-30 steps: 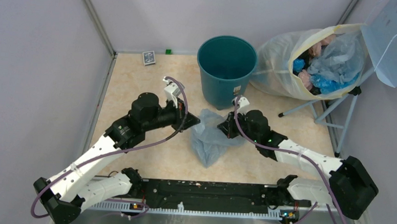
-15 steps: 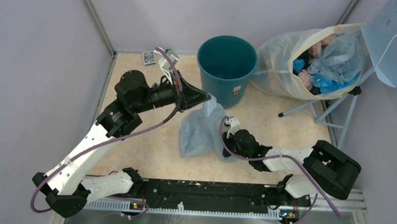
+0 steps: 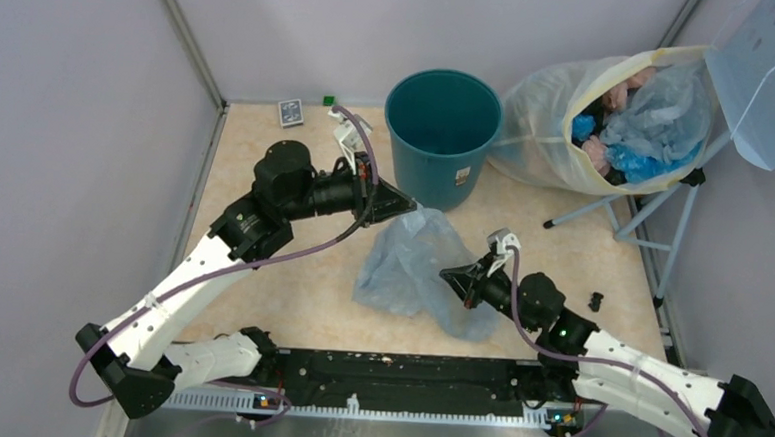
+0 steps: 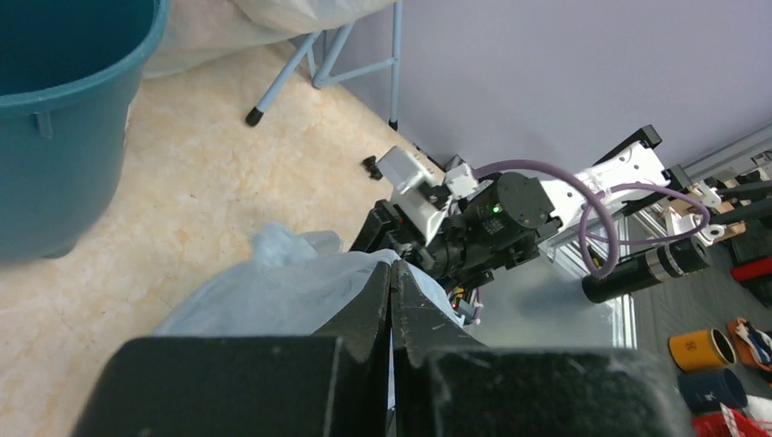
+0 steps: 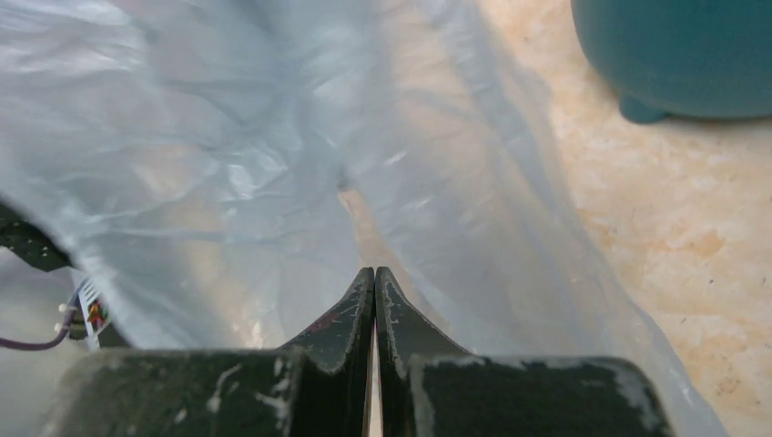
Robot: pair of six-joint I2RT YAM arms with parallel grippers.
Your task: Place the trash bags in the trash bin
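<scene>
Gripping pale-blue bag (image 3: 406,270) with left end effector (image 3: 410,208), clenched on film; right end effector (image 3: 454,278) shut but empty. Holding near bin (image 3: 436,176), not yet inside. Remaining: lift over rim, release.

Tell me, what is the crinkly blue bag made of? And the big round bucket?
The trash bag looks like thin plastic film, pale blue and slightly glossy: it wrinkles, and the table shows through it. The trash bin seems to be hard moulded plastic, dark teal with a smooth, dull finish and a stiff rim.

Left gripper (image 3: 410,203) pinching trash bag (image 3: 406,265) top beside trash bin (image 3: 440,141); right gripper (image 3: 450,276) shut, holding nothing
</scene>
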